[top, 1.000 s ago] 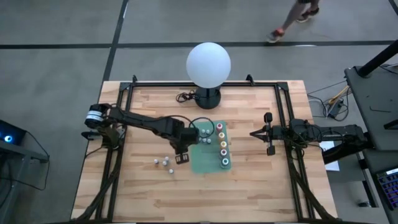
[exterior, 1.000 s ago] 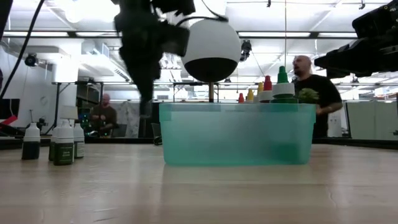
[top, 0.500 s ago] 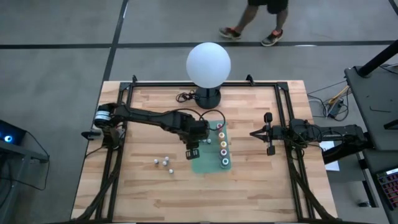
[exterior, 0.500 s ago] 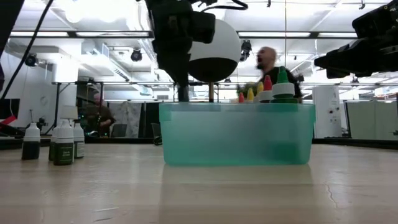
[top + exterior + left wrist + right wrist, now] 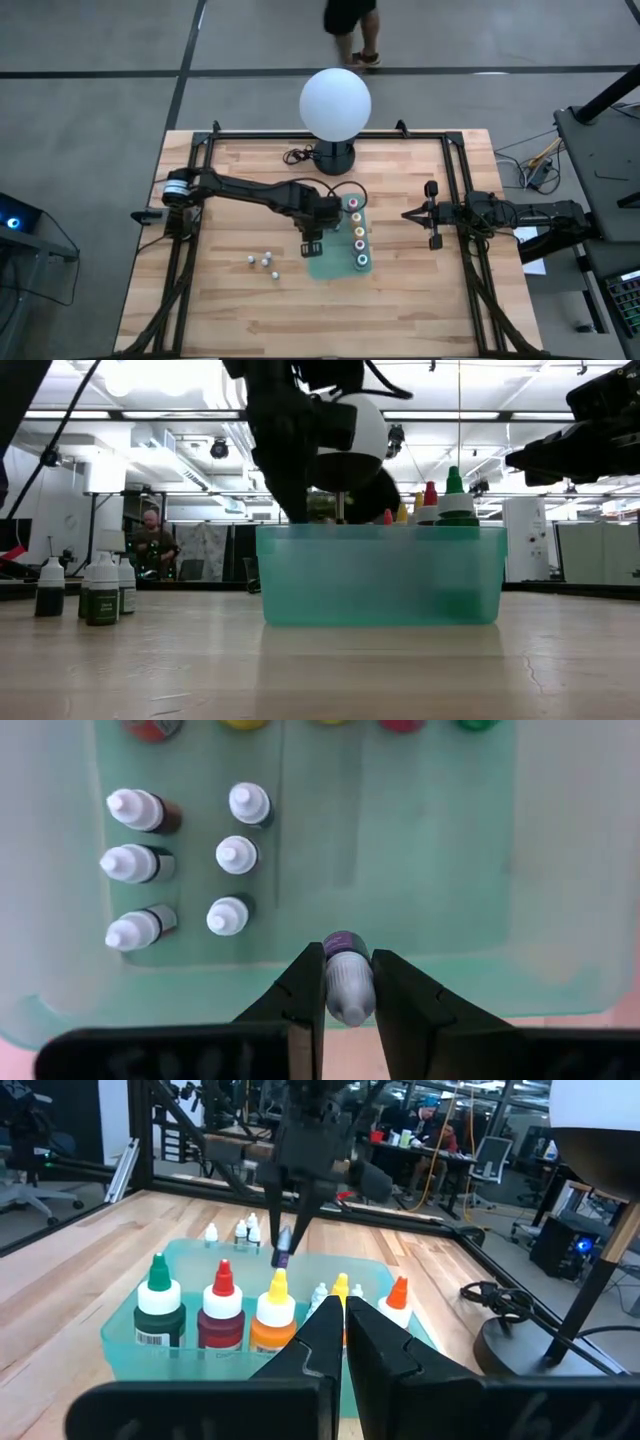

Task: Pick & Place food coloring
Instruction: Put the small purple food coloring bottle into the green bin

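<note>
A green bin [image 5: 340,265] sits mid-table. Inside, six white-capped bottles [image 5: 140,870] crowd one end in two rows, and a line of colour-capped bottles [image 5: 359,235] fills the side toward the right arm; the floor between and beyond them is bare. The left gripper [image 5: 348,982], clamped on a small bottle [image 5: 346,988], hangs over that bare stretch. Four bottles [image 5: 264,262] stand on open wood beside the bin. The lamp [image 5: 335,105] blocks the far edge. The right gripper [image 5: 408,213] waits well clear.
</note>
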You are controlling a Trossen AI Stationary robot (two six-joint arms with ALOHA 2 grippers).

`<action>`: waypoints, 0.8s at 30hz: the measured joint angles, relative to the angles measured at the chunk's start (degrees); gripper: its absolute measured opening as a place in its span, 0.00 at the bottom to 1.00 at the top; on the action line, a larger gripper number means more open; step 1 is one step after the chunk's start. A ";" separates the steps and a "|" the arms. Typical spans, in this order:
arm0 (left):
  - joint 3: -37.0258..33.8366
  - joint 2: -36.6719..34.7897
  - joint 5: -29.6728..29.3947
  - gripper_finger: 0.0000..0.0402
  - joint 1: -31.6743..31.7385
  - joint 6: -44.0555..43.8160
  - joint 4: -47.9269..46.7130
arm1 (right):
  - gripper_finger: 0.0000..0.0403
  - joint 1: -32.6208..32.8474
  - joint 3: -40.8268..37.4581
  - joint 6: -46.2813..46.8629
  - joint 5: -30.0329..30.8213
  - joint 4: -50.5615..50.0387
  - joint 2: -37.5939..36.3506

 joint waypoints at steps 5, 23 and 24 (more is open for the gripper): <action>0.76 2.81 -0.13 0.11 0.02 1.79 -0.02 | 0.02 0.02 0.00 -0.06 0.01 0.03 0.04; 1.14 6.88 -0.31 0.11 0.07 6.83 0.56 | 0.02 0.02 0.00 -0.10 0.03 0.01 -0.02; 1.14 6.88 -0.45 0.11 0.07 7.43 0.88 | 0.02 0.02 0.00 -0.08 0.01 0.03 -0.02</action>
